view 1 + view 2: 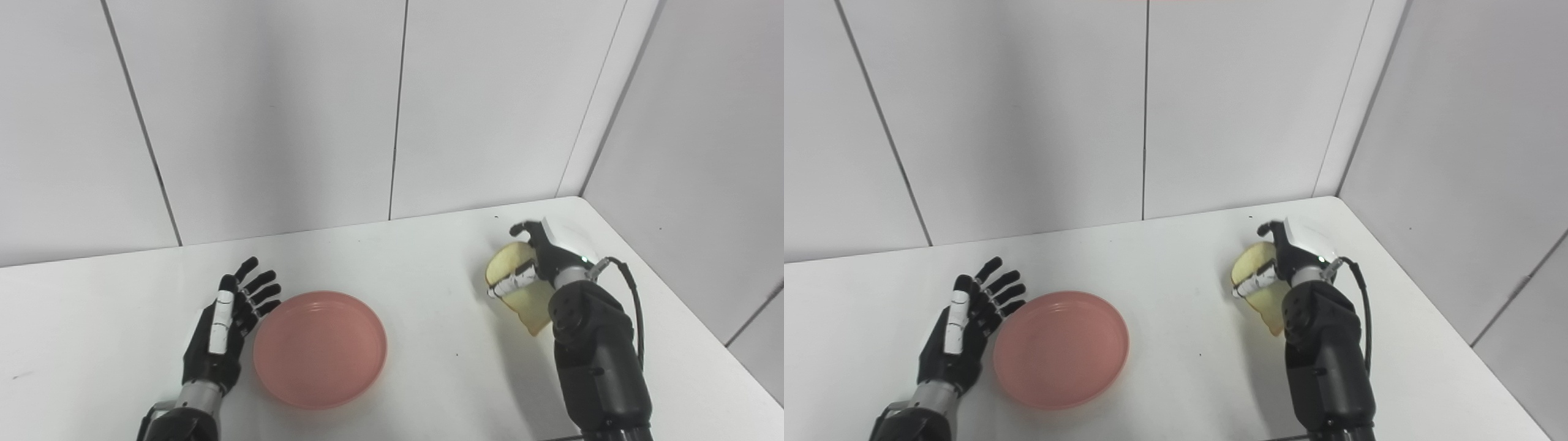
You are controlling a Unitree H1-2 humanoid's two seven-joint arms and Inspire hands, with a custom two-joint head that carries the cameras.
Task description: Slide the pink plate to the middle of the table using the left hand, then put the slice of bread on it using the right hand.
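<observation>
You had nearly the same scene in both eye views — the right eye view merely set everything further left and showed more of the side wall [1458,153] at 3 o'clock. On the white tabletop [416,269] the pink plate [320,348] lay flat, left of the middle, with your left hand [223,331] just beside its rim at 9 o'clock. That hand was open, fingers [260,288] spread and pointing toward 1 o'clock, holding nothing; whether it touched the rim, you could not tell. Well apart, at 3 o'clock from the plate, your right hand [533,263] was closed on the slice of bread [520,288], thumb across its face. The slice stood tilted on edge, and the frames did not show whether its lower corner cleared the tabletop.
</observation>
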